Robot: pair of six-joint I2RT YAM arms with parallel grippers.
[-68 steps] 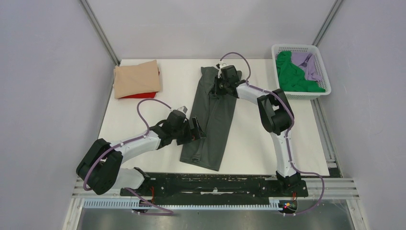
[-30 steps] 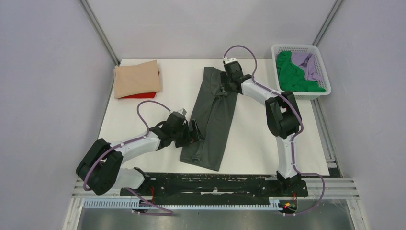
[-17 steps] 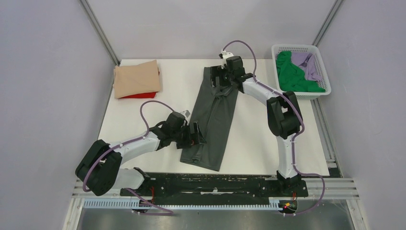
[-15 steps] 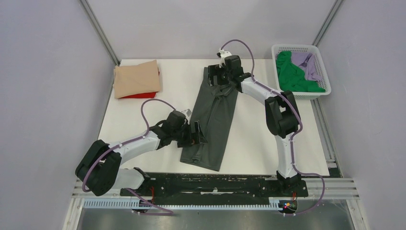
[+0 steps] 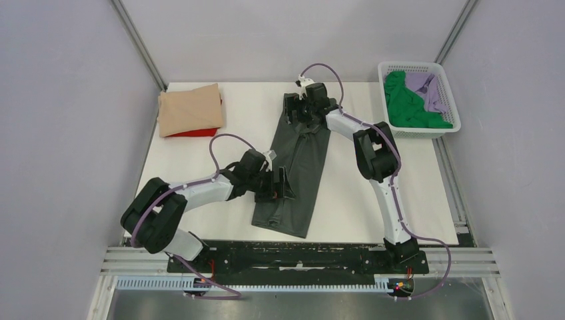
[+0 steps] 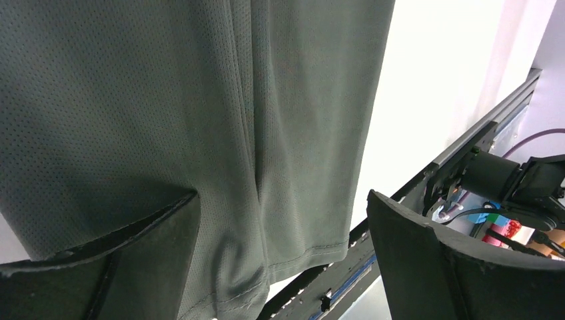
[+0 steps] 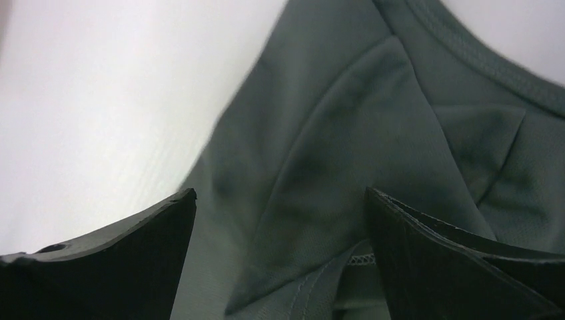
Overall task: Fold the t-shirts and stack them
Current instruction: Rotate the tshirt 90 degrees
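The grey shirt point(image 5: 298, 167) lies mid-table point(image 5: 373, 193) as a long narrow strip, sleeves folded in, collar at the far end. This shape suits a crosswise fold next. The left gripper point(image 5: 285, 185) hangs over the strip's left edge toward the hem, jaws apart and holding nothing. The right gripper point(image 5: 292, 110) sits over the collar end, jaws also apart and empty. With 1 gripper near each end, they look set to take hold for that fold. The tan shirt point(image 5: 190, 110) rests folded on the red shirt point(image 5: 193, 133) at the far-left corner, which serves as the stack. The green shirt point(image 5: 406, 107) and lilac shirt point(image 5: 430, 90) wait crumpled in the basket point(image 5: 390, 67).
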